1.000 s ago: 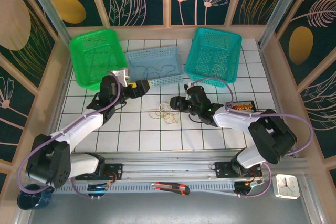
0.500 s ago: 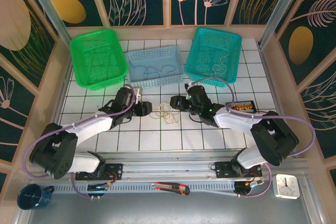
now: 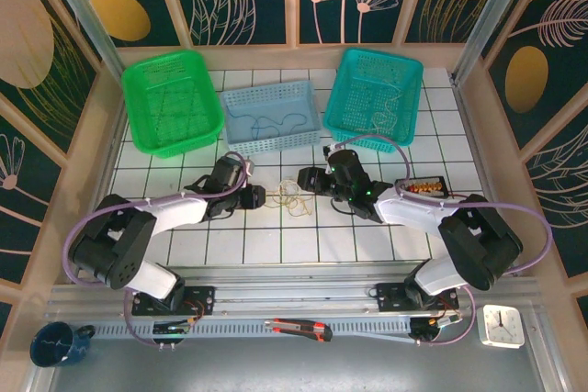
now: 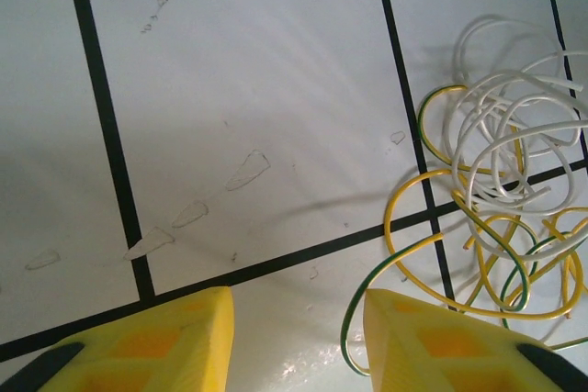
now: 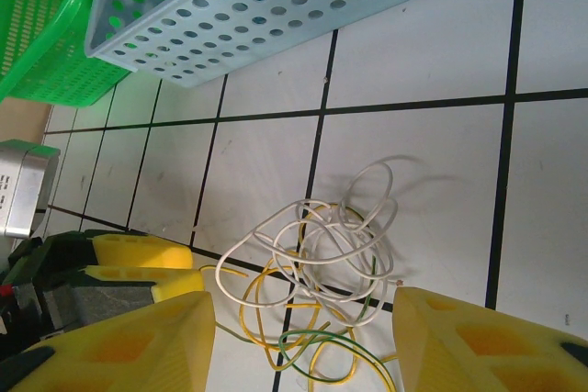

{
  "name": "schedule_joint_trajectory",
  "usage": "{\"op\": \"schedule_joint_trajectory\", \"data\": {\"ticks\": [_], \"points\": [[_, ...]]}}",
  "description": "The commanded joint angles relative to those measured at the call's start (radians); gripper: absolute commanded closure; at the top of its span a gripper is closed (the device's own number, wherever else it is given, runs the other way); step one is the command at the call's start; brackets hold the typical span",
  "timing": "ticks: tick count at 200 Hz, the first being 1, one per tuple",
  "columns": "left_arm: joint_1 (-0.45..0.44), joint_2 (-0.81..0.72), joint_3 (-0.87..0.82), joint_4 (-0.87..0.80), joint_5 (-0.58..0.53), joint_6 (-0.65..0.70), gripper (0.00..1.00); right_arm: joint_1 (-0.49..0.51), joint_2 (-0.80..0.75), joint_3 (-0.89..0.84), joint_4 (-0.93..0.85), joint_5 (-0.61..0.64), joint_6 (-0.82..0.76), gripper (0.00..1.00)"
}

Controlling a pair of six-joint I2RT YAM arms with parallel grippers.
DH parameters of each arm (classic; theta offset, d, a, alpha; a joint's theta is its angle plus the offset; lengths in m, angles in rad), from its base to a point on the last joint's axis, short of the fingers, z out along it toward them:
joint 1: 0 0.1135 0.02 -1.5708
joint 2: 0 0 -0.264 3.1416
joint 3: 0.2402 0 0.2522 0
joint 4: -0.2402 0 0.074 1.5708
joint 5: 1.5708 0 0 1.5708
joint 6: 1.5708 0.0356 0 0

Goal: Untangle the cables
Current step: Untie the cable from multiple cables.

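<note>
You find the cables [image 3: 292, 197] on the white tiled table [image 3: 230, 245], in a small loose knot just in front of the light blue basket [image 3: 271, 117] and between the two grippers. In the left wrist view the knot [image 4: 496, 227] lies at the right side. It has white loops on top, and yellow wire and a green-and-yellow wire are under them and around them.

Your left gripper [image 3: 257, 196] is low over the table at the left edge of the knot. Its yellow fingers [image 4: 156, 337] stand apart and clamp nothing. Bare tile shows between them, and one green loop lies on the table just beside the inner face of the right finger.

Your right gripper [image 3: 308, 179] comes from the other side. Its jaws are also released and wide. In the right wrist view the cables [image 5: 317, 291] lie flat on the tile between its two fingers [image 5: 119, 337], and I cannot see either finger touch them.

The green basket [image 3: 172, 103] stands left of the blue one, and the teal basket [image 3: 372, 95] stands right of it.
</note>
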Motion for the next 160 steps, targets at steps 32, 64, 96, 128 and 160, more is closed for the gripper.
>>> {"op": "schedule_joint_trajectory", "data": {"ticks": [32, 64, 96, 128, 160], "points": [[-0.016, 0.027, 0.034, 0.064, 0.044, -0.007, 0.57, 0.008, -0.016, 0.016, 0.022, 0.016, -0.004, 0.47], [-0.02, 0.039, 0.031, 0.078, 0.056, -0.013, 0.57, 0.008, -0.014, 0.011, 0.03, 0.012, -0.001, 0.47], [-0.024, 0.055, 0.025, 0.096, 0.064, -0.02, 0.58, 0.009, -0.016, 0.008, 0.035, 0.005, 0.0, 0.47], [-0.025, 0.065, 0.025, 0.114, 0.073, -0.03, 0.66, 0.011, -0.02, 0.008, 0.043, -0.001, -0.005, 0.47], [-0.024, 0.029, 0.041, 0.111, 0.088, -0.043, 0.89, 0.02, -0.03, 0.0, 0.063, -0.002, -0.034, 0.47]]}}
